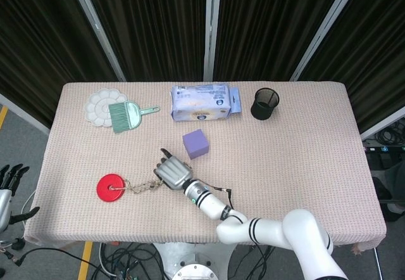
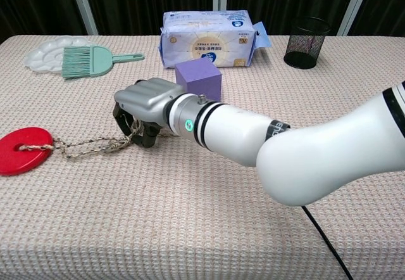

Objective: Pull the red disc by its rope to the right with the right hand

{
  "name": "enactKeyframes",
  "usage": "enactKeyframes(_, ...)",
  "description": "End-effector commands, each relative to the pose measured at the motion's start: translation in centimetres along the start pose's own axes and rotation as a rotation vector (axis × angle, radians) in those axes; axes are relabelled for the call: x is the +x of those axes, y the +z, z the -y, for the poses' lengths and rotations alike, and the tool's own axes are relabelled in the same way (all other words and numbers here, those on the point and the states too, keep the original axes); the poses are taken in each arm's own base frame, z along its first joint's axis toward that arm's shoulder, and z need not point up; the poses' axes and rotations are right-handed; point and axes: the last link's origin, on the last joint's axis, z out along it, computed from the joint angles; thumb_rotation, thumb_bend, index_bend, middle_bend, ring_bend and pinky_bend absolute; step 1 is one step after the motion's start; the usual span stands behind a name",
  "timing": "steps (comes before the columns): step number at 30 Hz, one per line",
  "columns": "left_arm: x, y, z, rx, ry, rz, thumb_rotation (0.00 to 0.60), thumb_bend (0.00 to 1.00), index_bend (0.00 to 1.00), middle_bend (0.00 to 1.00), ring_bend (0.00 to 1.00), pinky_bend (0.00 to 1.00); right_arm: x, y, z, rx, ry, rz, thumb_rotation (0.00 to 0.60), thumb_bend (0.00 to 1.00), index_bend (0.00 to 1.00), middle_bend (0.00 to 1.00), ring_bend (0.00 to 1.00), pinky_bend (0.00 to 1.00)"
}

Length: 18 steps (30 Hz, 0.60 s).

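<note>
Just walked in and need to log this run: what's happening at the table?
The robot's right hand has its fingers curled around the free end of a rope tied to a red disc near the table's front left. The rope lies loosely on the cloth. The left hand hangs idle off the table's left edge.

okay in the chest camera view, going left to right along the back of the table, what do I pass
White paint palette → green brush → blue tissue pack → black mesh pen cup.
</note>
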Motion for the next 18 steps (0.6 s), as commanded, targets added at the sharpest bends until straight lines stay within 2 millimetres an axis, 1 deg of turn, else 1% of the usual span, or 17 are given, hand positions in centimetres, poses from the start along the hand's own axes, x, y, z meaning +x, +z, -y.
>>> enactKeyframes(1,0.0,-0.1,0.0,0.000,-0.001,-0.001,0.600,0.00,0.13,0.09,0.01,0.13,0.1,-0.2,-0.1,-0.003,0.002,-0.020,0.600,0.40,0.68,0.71,0.35,0.03)
enactKeyframes(9,0.0,0.0,-0.1,-0.002,-0.002,0.000,0.600,0.00,0.13,0.09,0.01,0.13,0.7,-0.6,-0.9,-0.018,0.017,-0.073,0.600,0.43,0.84,0.82,0.46,0.07)
enactKeyframes(13,0.2,0.2,-0.2,-0.003,-0.004,-0.005,0.600,0.00,0.13,0.09,0.01,0.13,1.2,-1.1,-1.6,-0.023,0.026,-0.101,0.600,0.44,0.88,0.85,0.48,0.08)
enactKeyframes(18,0.2,0.2,-0.3,-0.009,-0.004,-0.008,0.600,0.00,0.13,0.09,0.01,0.13,2.0,-2.4,-2.9,-0.032,0.034,-0.133,0.600,0.44,0.91,0.88,0.48,0.08)
